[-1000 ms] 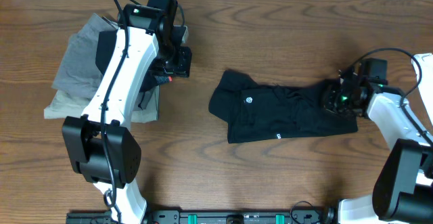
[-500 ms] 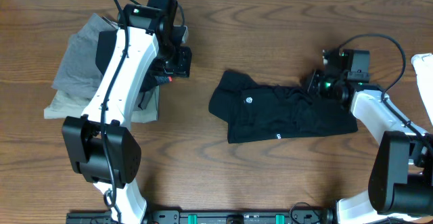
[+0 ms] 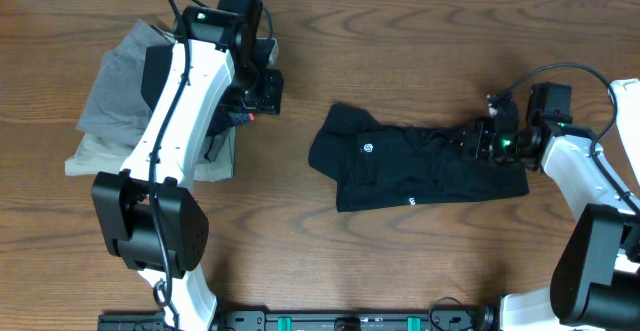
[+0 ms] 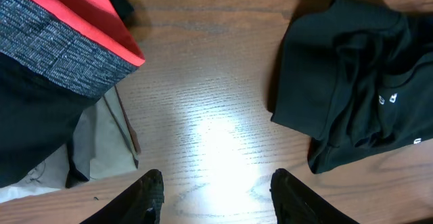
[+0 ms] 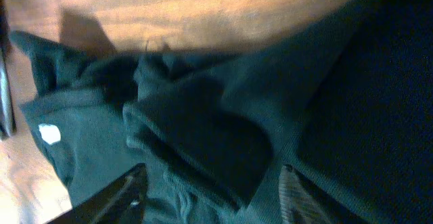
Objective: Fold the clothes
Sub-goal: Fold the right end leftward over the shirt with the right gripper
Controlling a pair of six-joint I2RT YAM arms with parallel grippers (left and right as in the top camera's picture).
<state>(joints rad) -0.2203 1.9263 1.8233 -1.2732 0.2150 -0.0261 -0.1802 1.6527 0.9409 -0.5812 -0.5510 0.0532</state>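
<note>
The clothes, a black T-shirt (image 3: 410,166), lie folded into a long band at the table's middle, with a small white mark (image 3: 368,148) toward the left end. My right gripper (image 3: 478,141) hovers over the shirt's right end. In the right wrist view its jaws (image 5: 213,193) stand open above rumpled folds (image 5: 203,136), not pinching them. My left gripper (image 3: 265,89) hangs open by the garment pile at the left. The left wrist view shows it (image 4: 220,197) over bare wood, with the shirt (image 4: 358,82) apart to the right.
A pile of grey folded garments (image 3: 120,101) lies at the far left under the left arm. On it sits a black garment with a grey-and-red waistband (image 4: 67,41). A white object (image 3: 628,96) shows at the right edge.
My right gripper has opened. It swung up and left along the shirt's top edge, then came back down over the right end. The left arm is still.
</note>
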